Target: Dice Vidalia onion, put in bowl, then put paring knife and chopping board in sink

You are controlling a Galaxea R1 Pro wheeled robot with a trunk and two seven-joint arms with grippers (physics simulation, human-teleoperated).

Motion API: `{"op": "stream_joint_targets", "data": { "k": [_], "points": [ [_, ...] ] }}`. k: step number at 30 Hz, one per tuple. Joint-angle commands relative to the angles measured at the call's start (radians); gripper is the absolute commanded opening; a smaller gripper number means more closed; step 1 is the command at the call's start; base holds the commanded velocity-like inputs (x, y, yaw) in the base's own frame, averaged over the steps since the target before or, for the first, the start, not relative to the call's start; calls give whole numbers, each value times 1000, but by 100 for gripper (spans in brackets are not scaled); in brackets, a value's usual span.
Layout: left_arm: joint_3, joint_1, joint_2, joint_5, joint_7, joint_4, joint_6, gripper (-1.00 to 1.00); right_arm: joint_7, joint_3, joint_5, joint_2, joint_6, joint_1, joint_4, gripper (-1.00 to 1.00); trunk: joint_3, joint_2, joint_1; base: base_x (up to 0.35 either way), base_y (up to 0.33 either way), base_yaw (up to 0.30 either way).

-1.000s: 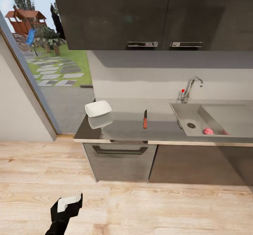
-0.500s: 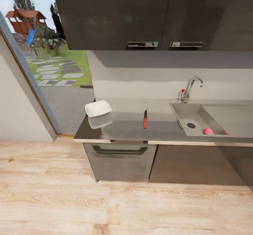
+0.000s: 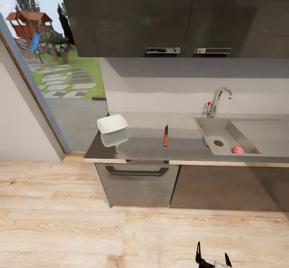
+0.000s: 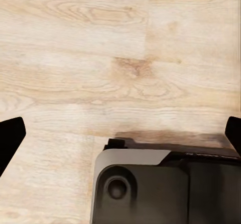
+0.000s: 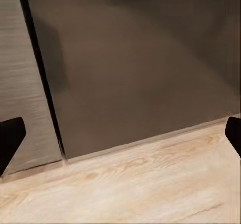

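Observation:
The pinkish-red Vidalia onion (image 3: pixel 238 149) lies in the grey steel sink (image 3: pixel 208 129), near its front wall and right of the drain. The paring knife (image 3: pixel 165 136) rests on the glossy grey countertop (image 3: pixel 140 149), blade pointing to the wall. At the counter's left end stands the white bowl (image 3: pixel 112 123). The chopping board is out of view. My right gripper (image 3: pixel 212 257) pokes up at the picture's lower edge, open, far below the counter; its wrist view faces the dark cabinet fronts (image 5: pixel 140 63). My left gripper (image 4: pixel 120 133) is open over the wooden floor.
Dark wall cabinets (image 3: pixel 132 15) hang above the counter. A pull-out front with a long handle (image 3: pixel 136 171) sits under the knife. A glass door (image 3: pixel 60 71) to a garden is at the left. Wooden floor (image 3: pixel 80 228) lies between me and the counter. My own dark base (image 4: pixel 165 184) is below the left gripper.
The left gripper, at the lower left one second ago, has dropped out of the head view. The right gripper's fingertips have come up at the lower edge. The kitchen things have not moved.

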Motion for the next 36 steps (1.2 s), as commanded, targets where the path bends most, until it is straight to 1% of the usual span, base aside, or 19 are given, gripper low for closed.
{"op": "stream_joint_targets", "data": {
  "k": [1, 2, 4, 9, 11, 13, 18, 20, 22, 24, 25, 26, 27, 28, 29, 30, 32, 33, 36],
  "points": [
    [2, 0, -1, -10, 1, 0, -2, 100, -5, -1, 16, 1, 14, 0, -25, 100, -2, -2, 1, 0, 0, 0],
    [0, 0, -1, -10, 1, 2, -4, 100, -10, -1, 40, 3, 44, 0, -72, 100, -2, -2, 1, 0, 0, 0],
    [-2, 1, 0, -10, 1, 5, -5, 100, -17, -1, 67, 6, 89, 0, -134, 100, -2, -2, 1, 0, 0, 0],
    [-4, 1, 1, -10, 1, 9, -6, 100, -30, 0, 88, 17, 185, 0, -253, 100, -2, -2, 1, 0, 0, 0],
    [-5, 0, 1, -10, 0, 11, -7, 100, -32, 0, 92, 30, 231, 0, -312, 100, -2, -2, 1, 0, 0, 0],
    [-5, 1, 2, -10, -1, 18, -7, 100, -34, 0, 101, 50, 290, 0, -390, 100, -2, -2, 1, 0, 0, 0],
    [-3, 1, 1, -10, -1, 44, -7, 100, -35, 1, 134, 67, 382, 0, -508, 100, -2, -2, 1, 0, 0, 0],
    [-3, 1, 1, -10, -1, 52, -7, 100, -35, 1, 147, 75, 442, 0, -575, 100, -2, -2, 1, 0, 0, 0],
    [-2, 1, 1, -10, -1, 55, -7, 100, -35, 2, 150, 79, 477, 0, -610, 100, -2, -2, 1, 0, 0, 0],
    [-2, 1, 1, -10, 0, 61, -7, 100, -35, 2, 154, 85, 536, 0, -663, 100, -2, -2, 1, 0, 0, 0],
    [-2, 1, 1, -10, 0, 65, -7, 100, -35, 3, 155, 89, 582, 0, -701, 100, -2, -2, 1, 0, 0, 0],
    [-2, 1, 1, -10, 0, 68, -7, 100, -35, 7, 156, 91, 632, 0, -740, 100, -2, -2, 1, 0, 0, 0],
    [-2, 1, 1, -10, 0, 69, -7, 100, -35, 12, 157, 91, 659, 0, -759, 100, -2, -2, 1, 0, 0, 0],
    [-2, 1, 1, -10, 0, 71, -7, 100, -35, 28, 158, 91, 714, 0, -798, 100, -2, -2, 1, 0, 0, 0],
    [-2, 1, 1, -10, 0, 72, -7, 100, -35, 39, 158, 91, 742, 0, -818, 100, -2, -2, 1, 0, 0, 0],
    [-2, 1, 1, -10, 0, 75, -7, 100, -35, 66, 159, 91, 799, 0, -857, 100, -2, -2, 1, 0, 0, 0],
    [-2, 1, 1, -10, 0, 81, -7, 100, -36, 93, 160, 91, 854, 0, -889, 100, -2, -2, 1, 0, 0, 0],
    [-2, 1, 1, -10, 1, 90, -7, 100, -36, 115, 163, 91, 902, 0, -914, 100, -2, -2, 1, 0, 0, 0],
    [-3, 0, 1, -10, 1, 106, -8, 100, -42, 140, 173, 91, 965, 0, -943, 100, -2, -2, 1, 0, 0, 0]
  ]
}}
